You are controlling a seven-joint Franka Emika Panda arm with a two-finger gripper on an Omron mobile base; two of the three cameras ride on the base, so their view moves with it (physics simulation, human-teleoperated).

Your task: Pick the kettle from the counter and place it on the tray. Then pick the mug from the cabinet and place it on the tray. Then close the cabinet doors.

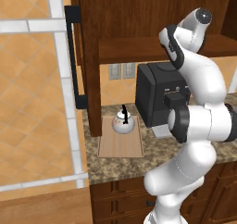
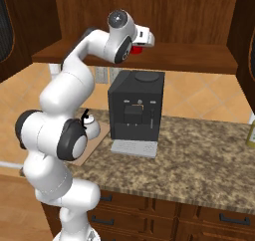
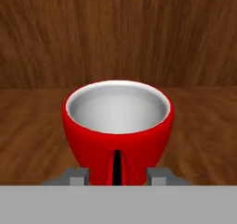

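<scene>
The red mug (image 3: 118,140) stands upright on the plank shelf (image 2: 189,58) of the dark cabinet, its handle turned toward the hand. My gripper (image 3: 118,174) is at the mug's base; one grey fingertip (image 3: 76,174) is on the left of its handle and the other on the right, still open and not yet shut on it. The white kettle (image 1: 123,121) sits at the far end of the tan tray (image 1: 121,146) on the granite counter (image 1: 120,165). In the right base view my arm hides part of the kettle (image 2: 89,121). The cabinet doors stand open, the left one's black bar handle (image 1: 71,56) showing.
A big black coffee machine (image 2: 135,103) with a grey drip grate (image 2: 133,148) stands right of the tray, under the shelf. A pale bottle (image 2: 250,133) is at the counter's far right. Brown drawer fronts (image 2: 199,217) run below the counter.
</scene>
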